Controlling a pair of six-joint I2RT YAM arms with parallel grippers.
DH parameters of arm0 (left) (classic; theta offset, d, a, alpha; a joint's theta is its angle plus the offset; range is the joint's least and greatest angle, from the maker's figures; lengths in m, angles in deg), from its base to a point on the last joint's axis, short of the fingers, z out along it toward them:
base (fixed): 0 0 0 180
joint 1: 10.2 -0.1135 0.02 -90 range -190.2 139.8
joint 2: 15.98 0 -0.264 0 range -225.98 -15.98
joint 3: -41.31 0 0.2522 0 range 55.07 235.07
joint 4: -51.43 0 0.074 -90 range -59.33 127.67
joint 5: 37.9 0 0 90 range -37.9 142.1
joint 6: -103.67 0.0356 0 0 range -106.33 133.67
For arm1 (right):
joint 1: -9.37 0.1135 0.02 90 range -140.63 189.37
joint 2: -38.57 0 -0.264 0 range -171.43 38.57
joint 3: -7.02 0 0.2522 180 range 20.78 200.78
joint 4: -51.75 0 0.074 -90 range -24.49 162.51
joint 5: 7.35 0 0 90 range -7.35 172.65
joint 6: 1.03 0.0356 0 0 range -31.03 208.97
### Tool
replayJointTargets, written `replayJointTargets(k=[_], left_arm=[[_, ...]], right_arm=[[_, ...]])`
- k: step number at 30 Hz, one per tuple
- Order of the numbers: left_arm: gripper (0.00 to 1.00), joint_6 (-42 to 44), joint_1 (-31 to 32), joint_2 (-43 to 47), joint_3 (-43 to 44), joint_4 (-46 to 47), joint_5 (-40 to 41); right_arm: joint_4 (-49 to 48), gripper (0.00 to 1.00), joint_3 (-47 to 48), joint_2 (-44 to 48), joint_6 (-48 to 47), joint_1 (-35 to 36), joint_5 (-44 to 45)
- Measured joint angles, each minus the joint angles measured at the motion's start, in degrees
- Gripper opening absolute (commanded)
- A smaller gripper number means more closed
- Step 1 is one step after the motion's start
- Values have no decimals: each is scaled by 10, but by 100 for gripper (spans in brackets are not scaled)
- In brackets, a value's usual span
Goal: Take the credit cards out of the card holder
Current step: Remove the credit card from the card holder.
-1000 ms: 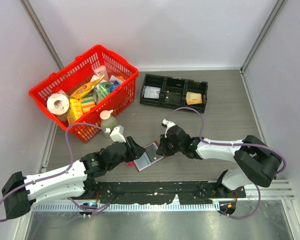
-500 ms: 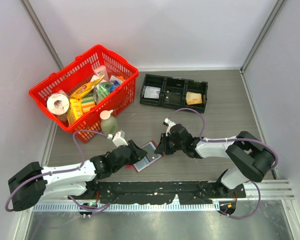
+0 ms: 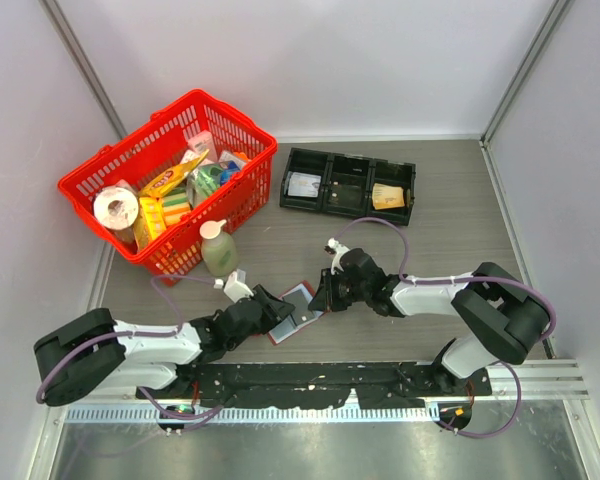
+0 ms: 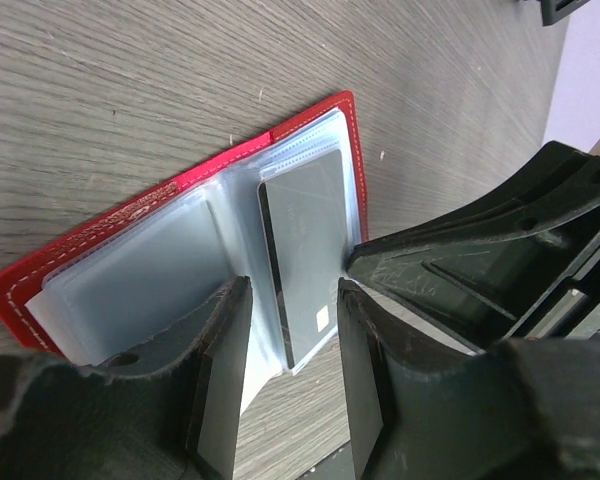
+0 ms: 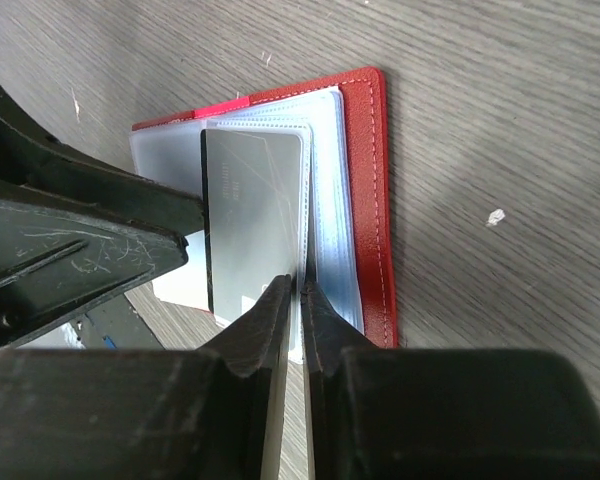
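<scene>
The card holder (image 3: pixel 298 308) lies open on the table between both arms, its red cover (image 5: pixel 365 200) underneath and clear sleeves fanned up. A greyish credit card (image 5: pixel 252 215) sits inside one raised sleeve; the same credit card (image 4: pixel 305 250) shows in the left wrist view. My right gripper (image 5: pixel 302 288) (image 3: pixel 320 297) is shut on the thin edge of that clear sleeve. My left gripper (image 4: pixel 293 290) (image 3: pixel 276 306) stands open over the near edge of the card holder (image 4: pixel 150 270), its fingers on either side of the card's end, not closed on it.
A red basket (image 3: pixel 250 135) of groceries stands at the back left, with a green soap bottle (image 3: pixel 218 250) just in front of it. A black three-compartment tray (image 3: pixel 348 185) holding a tan paper wad (image 3: pixel 387 197) sits behind the wallet.
The left arm has sunk lower and its elbow has moved inward while its gripper stays at the wallet with jaws slightly narrower. The right gripper holds still on the sleeve.
</scene>
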Motion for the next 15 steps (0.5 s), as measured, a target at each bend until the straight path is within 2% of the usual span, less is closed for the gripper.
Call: replayJointTargets(k=[15], left_arm=[[43,-34,0,-70,-18,118,-16]], right_arm=[[0,14,0,-3,2,0,-16]])
